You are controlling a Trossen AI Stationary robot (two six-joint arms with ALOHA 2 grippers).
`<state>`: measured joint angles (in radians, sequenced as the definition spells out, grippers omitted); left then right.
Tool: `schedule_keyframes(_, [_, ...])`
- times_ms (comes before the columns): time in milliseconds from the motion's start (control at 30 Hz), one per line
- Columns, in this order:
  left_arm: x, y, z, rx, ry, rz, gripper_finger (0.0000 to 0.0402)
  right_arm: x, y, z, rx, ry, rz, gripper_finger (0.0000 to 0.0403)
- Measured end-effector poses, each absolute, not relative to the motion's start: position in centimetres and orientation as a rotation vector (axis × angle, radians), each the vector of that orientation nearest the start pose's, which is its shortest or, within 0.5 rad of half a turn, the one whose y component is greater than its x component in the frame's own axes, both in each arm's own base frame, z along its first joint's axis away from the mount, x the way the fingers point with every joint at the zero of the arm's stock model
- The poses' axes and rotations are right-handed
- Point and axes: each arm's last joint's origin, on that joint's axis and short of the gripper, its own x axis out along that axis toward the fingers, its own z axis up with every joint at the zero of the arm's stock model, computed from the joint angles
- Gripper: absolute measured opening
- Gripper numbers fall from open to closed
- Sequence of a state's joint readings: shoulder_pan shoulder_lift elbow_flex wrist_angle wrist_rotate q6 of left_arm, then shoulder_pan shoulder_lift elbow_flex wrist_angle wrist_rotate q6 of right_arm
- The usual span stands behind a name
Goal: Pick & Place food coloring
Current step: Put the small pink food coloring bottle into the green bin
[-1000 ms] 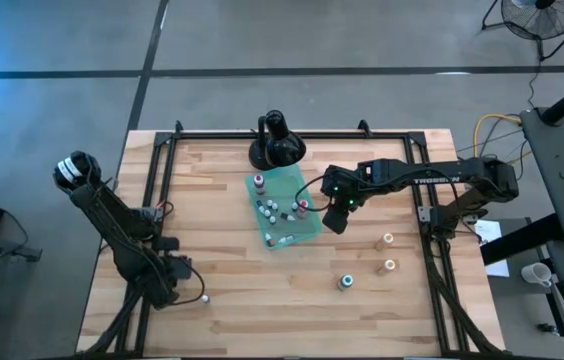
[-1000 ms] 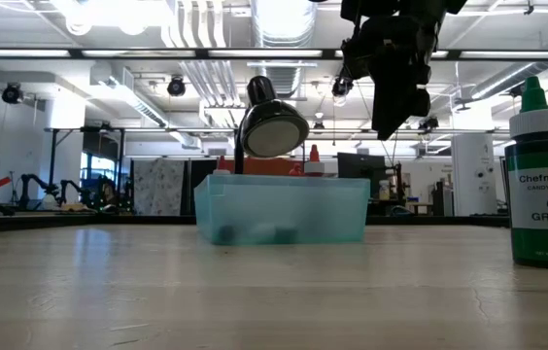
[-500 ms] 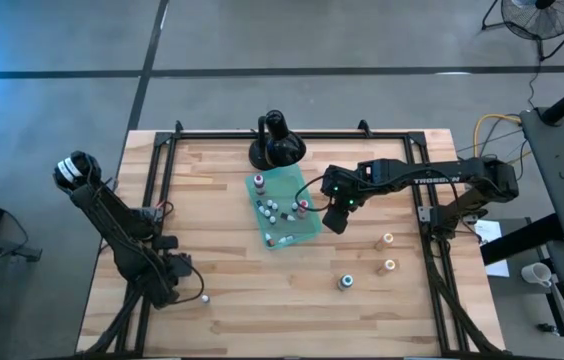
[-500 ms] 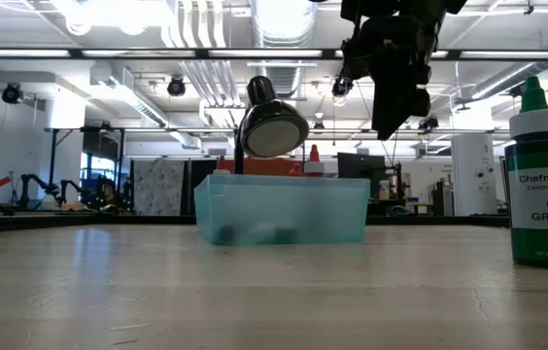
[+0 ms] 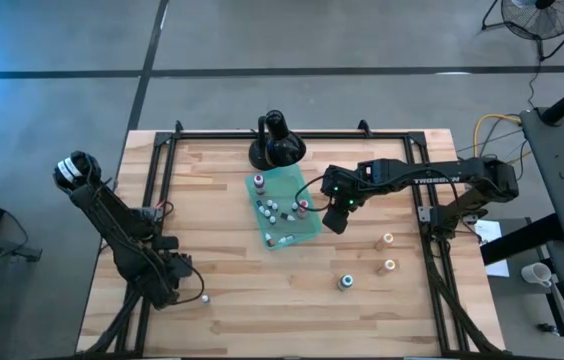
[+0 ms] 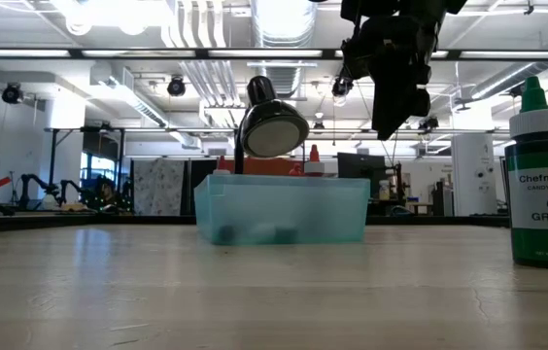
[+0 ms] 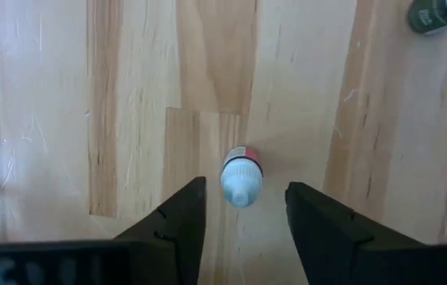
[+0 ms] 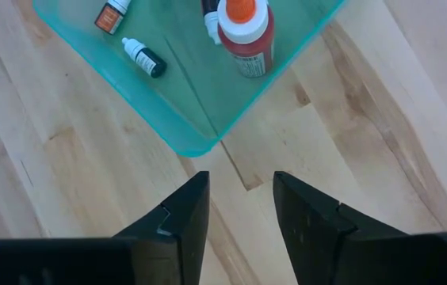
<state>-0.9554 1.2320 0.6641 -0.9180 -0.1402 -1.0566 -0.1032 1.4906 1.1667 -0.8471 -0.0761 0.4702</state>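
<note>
A tiny food coloring bottle (image 7: pixel 241 178) with a white cap and a red band stands upright on the wood table, near its front left. My left gripper (image 7: pixel 244 190) points down over it, open, one finger on each side with a gap to the bottle; in the high view this gripper (image 5: pixel 175 275) is beside the white cap (image 5: pixel 203 297). My right gripper (image 8: pixel 241 207) hangs open and empty above the table at the teal tray's corner (image 8: pixel 200 146). The tray (image 5: pixel 284 208) holds several small bottles. A green bottle (image 5: pixel 345 282) stands on the table to the right.
A black round-based stand (image 5: pixel 276 148) is behind the tray. Two small bottles (image 5: pixel 388 239) (image 5: pixel 390 265) stand near the right rail. Black frame rails (image 5: pixel 432 250) run along the table's sides. In the low view the green bottle (image 6: pixel 544 185) is close at the right.
</note>
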Motion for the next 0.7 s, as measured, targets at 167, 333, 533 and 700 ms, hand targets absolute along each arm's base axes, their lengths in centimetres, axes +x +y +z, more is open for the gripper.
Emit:
schedule_keyframes(167, [10.76, -14.51, 17.74, -0.073, 1.402, 0.071, 0.0147, 28.65, -2.75, 25.66, 0.520, 1.143, -0.299, 0.0135])
schedule_keyframes(333, [10.75, -14.51, 17.74, -0.072, 1.402, 0.071, 0.0143, 28.65, -2.75, 25.66, 0.519, 1.143, -0.298, 0.0136])
schedule_keyframes(533, [10.73, -14.33, 17.57, -0.054, 1.386, 0.090, 0.0116, 28.65, -2.75, 25.66, 0.520, 1.143, -0.299, 0.0134])
schedule_keyframes(700, [10.74, -14.28, 17.51, -0.052, 1.380, 0.094, 0.0106, 28.65, -2.75, 25.66, 0.519, 1.143, -0.298, 0.0133])
